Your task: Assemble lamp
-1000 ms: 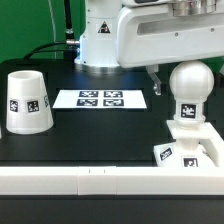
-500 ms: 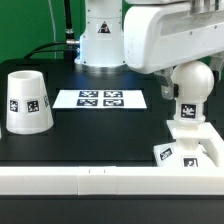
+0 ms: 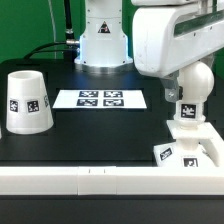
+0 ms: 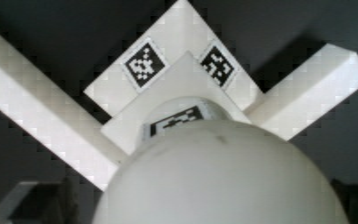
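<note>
The round bulb (image 3: 196, 80) stands upright on its stem on the flat square base (image 3: 192, 150), at the exterior view's right. My gripper (image 3: 182, 88) is down around the bulb's upper part; one dark finger (image 3: 172, 90) shows beside it. In the wrist view the bulb (image 4: 202, 170) fills the near part of the picture, with the tagged base (image 4: 176, 55) beyond it and dark finger edges on either side. The jaws stand apart, not closed on the bulb. The tapered shade (image 3: 27, 100) stands alone at the exterior view's left.
The marker board (image 3: 100, 99) lies flat mid-table. A white rail (image 3: 80, 181) runs along the front edge and turns a corner around the base; its two arms show in the wrist view (image 4: 34, 95). The robot's own base (image 3: 102, 45) stands at the back.
The hand has turned in place and still covers the top of the bulb. The bulb, base and shade have not moved.
</note>
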You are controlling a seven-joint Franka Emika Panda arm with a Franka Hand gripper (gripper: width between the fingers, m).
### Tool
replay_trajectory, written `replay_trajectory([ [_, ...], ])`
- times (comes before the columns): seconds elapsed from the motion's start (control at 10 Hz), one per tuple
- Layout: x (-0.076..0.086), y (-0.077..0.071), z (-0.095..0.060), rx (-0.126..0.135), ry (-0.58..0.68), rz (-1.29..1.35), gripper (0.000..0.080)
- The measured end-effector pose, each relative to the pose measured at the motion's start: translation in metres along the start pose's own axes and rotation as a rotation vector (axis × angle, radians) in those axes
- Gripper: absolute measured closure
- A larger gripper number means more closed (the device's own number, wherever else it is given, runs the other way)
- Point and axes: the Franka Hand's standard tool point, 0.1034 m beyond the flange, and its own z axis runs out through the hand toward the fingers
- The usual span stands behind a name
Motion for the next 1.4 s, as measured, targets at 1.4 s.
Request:
replay_trajectory([
  [1.4, -0.0031, 0.0033, 0.0027, -0.037, -0.083, -0.900, 0.0100],
])
